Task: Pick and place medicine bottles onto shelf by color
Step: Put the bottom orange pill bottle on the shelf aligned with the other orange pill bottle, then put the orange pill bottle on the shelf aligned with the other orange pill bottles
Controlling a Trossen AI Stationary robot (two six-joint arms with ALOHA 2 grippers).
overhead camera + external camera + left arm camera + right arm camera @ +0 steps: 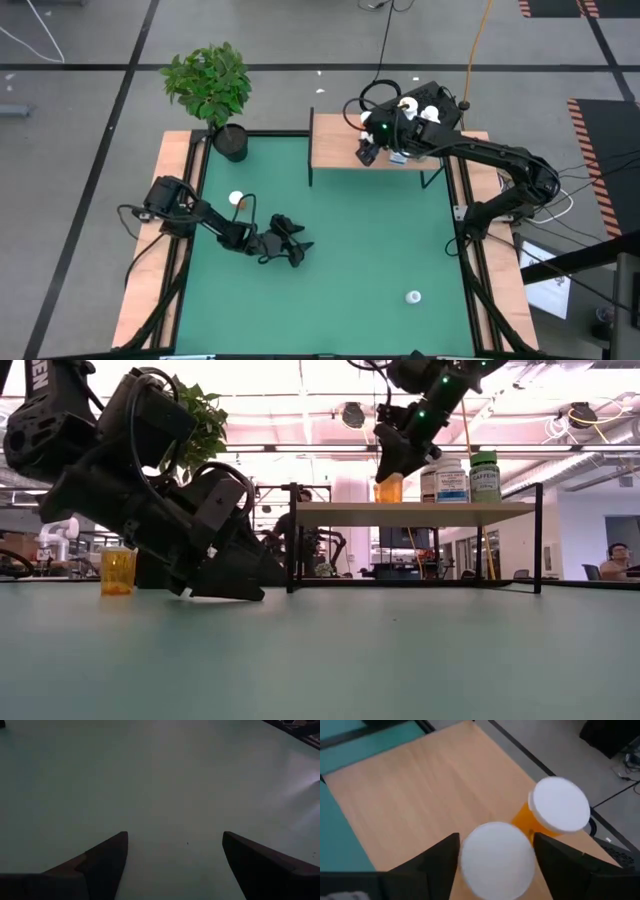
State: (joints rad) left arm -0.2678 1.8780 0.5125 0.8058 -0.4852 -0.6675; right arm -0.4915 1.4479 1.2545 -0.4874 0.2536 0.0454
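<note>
Light wood under the right gripper [495, 865]: it hangs over the shelf [335, 150] at the far edge of the green table [360, 290]. In the right wrist view its two dark fingers stand either side of a white-capped bottle [495, 859] that sits upright on the board, no clear gap showing between cap and fingers on either side. Judged: this is the release step, bottle set down, jaws spread and no longer pinching. Just beside it stands an amber-orange bottle [557, 810], also white-capped, upright.

Low view: a row on the shelf — one amber bottle [389, 488] partly behind the gripper, a blue-labelled white bottle [451, 480], a green bottle [485, 476]. The body colour of the bottle between the fingers cannot be told.

Next move, as I read it: lift straight up clear of the cap before swinging away; the neighbouring amber bottle is close enough to be clipped by a finger. Then go for what is left on the table.

Left on the table: an amber bottle [237, 199] near the left arm, and a small white-capped one [413, 296] alone toward the near right.

Left gripper [296, 252] low over bare green mid-table, arm stretched out and angled down, jaws wide, holding nothing. Potted plant [210, 85] at the far left corner.
</note>
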